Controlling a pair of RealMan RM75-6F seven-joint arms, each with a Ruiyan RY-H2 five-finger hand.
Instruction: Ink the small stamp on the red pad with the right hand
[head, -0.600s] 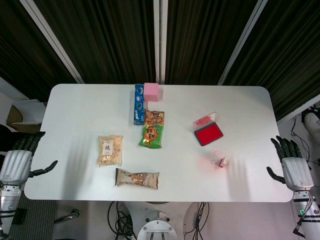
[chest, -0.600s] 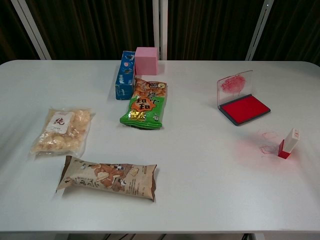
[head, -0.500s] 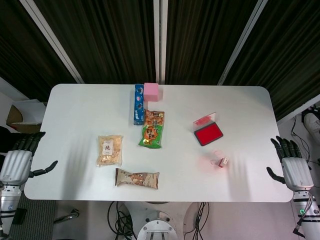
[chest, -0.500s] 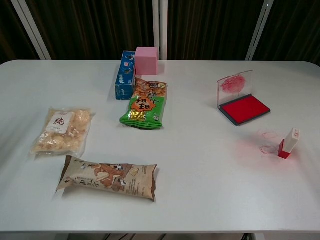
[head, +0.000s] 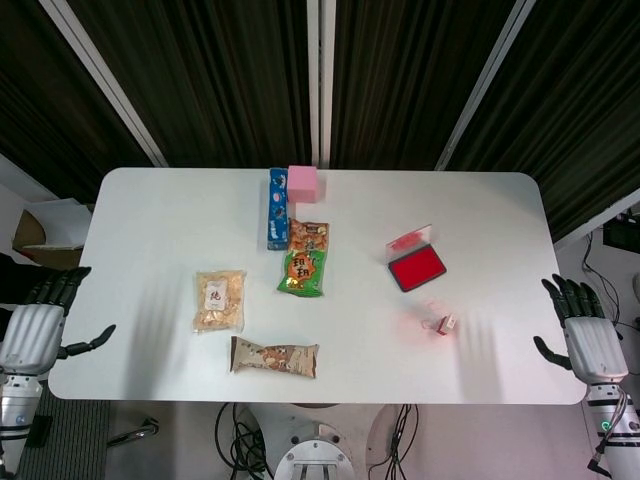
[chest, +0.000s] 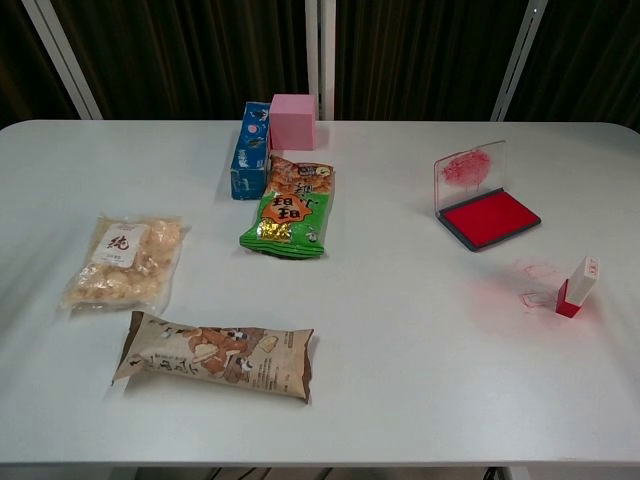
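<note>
The small stamp (head: 446, 323) (chest: 576, 287), white with a red base, stands upright on the white table (head: 150, 210) toward its right front. Faint red marks stain the table beside it. Just behind it lies the red ink pad (head: 416, 267) (chest: 489, 217) with its clear lid raised. My right hand (head: 580, 335) hangs off the table's right edge, fingers apart and empty, well right of the stamp. Off the left edge is my left hand (head: 35, 330), also spread and empty. Neither hand shows in the chest view.
A blue box (head: 277, 207) and pink block (head: 302, 183) sit at the back middle. A green snack bag (head: 304, 259), a clear snack bag (head: 219, 299) and a brown snack packet (head: 274, 357) lie left of centre.
Both hands have stayed where they were. Nothing on the table has moved.
</note>
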